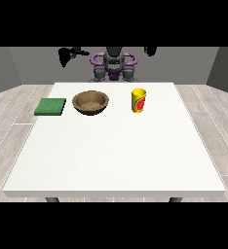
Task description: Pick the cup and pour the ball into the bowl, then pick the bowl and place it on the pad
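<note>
Both hands up high, the hand at the view's left (66, 56) and the hand at the view's right (150, 50); fingers' state, cannot tell. Cup (139, 100) stands right of centre, bowl (90, 102) beside the pad (50, 106). A clumsy approach could topple the cup.

Even bright light; no shadows beside bowl (90, 102), cup (139, 100).

You looked across a large white table (116, 155) that filled the middle of the view, its two dark legs (51, 199) showing at five and seven o'clock. Pale wood-plank flooring (9, 126) spread around it, and grey walls (18, 63) closed the room at twelve o'clock.
</note>
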Tool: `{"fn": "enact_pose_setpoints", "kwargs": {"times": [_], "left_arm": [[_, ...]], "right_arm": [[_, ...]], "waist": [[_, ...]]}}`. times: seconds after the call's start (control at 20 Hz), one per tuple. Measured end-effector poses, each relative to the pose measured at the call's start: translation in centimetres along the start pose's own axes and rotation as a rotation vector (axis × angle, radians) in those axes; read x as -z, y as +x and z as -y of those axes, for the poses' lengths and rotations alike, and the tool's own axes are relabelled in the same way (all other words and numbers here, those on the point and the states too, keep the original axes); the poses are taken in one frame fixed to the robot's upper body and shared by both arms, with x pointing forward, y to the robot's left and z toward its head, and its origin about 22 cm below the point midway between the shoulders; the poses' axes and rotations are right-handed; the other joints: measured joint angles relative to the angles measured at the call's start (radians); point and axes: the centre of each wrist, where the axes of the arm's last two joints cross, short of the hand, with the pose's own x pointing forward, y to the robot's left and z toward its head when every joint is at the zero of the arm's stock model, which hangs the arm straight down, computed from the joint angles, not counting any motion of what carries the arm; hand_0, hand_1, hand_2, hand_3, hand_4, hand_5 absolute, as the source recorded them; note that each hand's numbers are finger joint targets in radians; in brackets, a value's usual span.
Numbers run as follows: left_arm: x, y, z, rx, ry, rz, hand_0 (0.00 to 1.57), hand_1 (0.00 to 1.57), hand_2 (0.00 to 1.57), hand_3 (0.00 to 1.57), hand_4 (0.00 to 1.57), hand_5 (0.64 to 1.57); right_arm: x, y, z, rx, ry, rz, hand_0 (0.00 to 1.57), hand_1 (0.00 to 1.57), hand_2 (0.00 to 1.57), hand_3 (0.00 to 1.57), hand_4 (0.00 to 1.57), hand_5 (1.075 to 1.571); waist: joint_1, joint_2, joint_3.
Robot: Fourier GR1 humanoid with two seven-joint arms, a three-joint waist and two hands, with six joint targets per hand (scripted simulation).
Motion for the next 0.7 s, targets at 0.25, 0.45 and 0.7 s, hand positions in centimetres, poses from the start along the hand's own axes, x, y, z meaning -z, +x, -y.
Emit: {"fn": "enact_pose_setpoints", "kwargs": {"times": [0.25,0.45,0.7], "left_arm": [[3.0,-0.3,-2.1,0.076,0.008,0.092,0.0,0.0,0.0,0.0,0.0,1.269],[5.1,-0.9,-4.0,0.127,0.038,0.126,0.0,0.0,0.0,0.0,0.0,1.255],[7.1,-2.5,-5.4,0.159,0.055,0.109,0.0,0.0,0.0,0.0,0.0,1.266]], "right_arm": [[2.3,0.6,-0.2,-0.003,0.037,0.096,0.0,0.0,0.0,0.0,0.0,1.562],[3.2,0.2,0.3,-0.01,0.059,0.138,0.0,0.0,0.0,0.0,0.0,1.56],[4.4,-0.2,1.6,-0.022,0.075,0.145,0.0,0.0,0.0,0.0,0.0,1.563]], "waist": [[-0.018,0.143,-0.0001],[-0.047,0.206,-0.0004],[-0.066,0.218,-0.0003]]}}
